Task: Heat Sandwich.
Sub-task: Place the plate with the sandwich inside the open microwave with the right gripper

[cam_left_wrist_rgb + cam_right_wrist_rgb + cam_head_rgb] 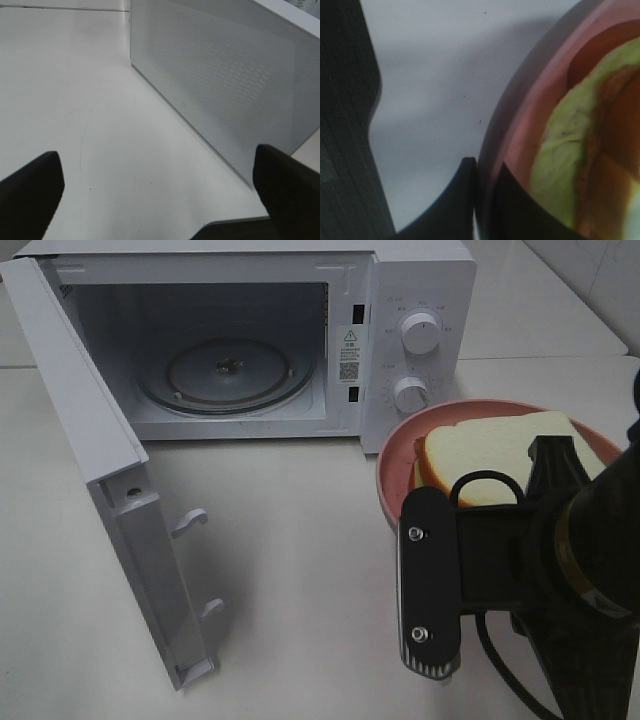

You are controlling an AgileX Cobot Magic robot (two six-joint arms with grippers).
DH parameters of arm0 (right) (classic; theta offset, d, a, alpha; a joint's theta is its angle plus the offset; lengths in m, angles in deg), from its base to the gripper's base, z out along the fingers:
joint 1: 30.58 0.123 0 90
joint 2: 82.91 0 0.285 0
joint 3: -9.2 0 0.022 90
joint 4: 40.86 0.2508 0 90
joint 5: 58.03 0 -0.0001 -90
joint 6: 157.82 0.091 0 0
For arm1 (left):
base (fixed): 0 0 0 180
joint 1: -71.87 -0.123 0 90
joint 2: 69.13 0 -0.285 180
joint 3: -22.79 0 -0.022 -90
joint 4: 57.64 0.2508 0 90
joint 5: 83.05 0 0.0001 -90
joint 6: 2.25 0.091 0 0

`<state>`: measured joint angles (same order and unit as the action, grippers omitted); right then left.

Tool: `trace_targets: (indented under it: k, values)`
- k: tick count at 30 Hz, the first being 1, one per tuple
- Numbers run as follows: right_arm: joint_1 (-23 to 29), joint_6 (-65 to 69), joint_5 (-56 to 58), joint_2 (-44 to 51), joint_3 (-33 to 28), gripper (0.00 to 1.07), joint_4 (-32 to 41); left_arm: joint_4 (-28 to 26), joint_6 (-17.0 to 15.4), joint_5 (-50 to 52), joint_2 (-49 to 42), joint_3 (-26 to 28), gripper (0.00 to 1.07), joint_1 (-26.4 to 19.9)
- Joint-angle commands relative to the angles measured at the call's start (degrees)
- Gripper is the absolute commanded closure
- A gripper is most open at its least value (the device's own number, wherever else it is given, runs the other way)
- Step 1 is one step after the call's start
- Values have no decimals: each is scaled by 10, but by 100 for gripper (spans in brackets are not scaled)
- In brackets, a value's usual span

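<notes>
The sandwich (pixel 490 450), white bread with a tan crust, lies on a round pink plate (pixel 395 455) held up in front of the microwave's control panel. My right gripper (pixel 548 455) reaches in from the right and is partly hidden behind its own wrist mount. In the right wrist view its jaws (pixel 482 167) are shut on the plate's rim (pixel 520 115), one finger outside and one inside, with the pale green filling (pixel 560 150) close by. My left gripper (pixel 160 200) is open and empty over the table, facing the outer side of the microwave door (pixel 225 75).
The white microwave (pixel 420 280) stands at the back with its door (pixel 100 440) swung wide to the left and the glass turntable (pixel 225 375) bare inside. Two knobs (pixel 420 332) sit on its right panel, just behind the plate.
</notes>
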<state>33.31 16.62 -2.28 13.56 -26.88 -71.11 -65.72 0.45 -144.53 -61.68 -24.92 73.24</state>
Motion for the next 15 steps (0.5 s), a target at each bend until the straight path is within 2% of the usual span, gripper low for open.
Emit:
trace_targets:
  k: [1, 15]
  values:
    - [3, -44, -24, 5, -3, 107, -18, -5, 0, 3, -9, -1, 10, 4]
    - [3, -202, -114, 5, -3, 107, -23, -5, 0, 3, -9, -1, 10, 4]
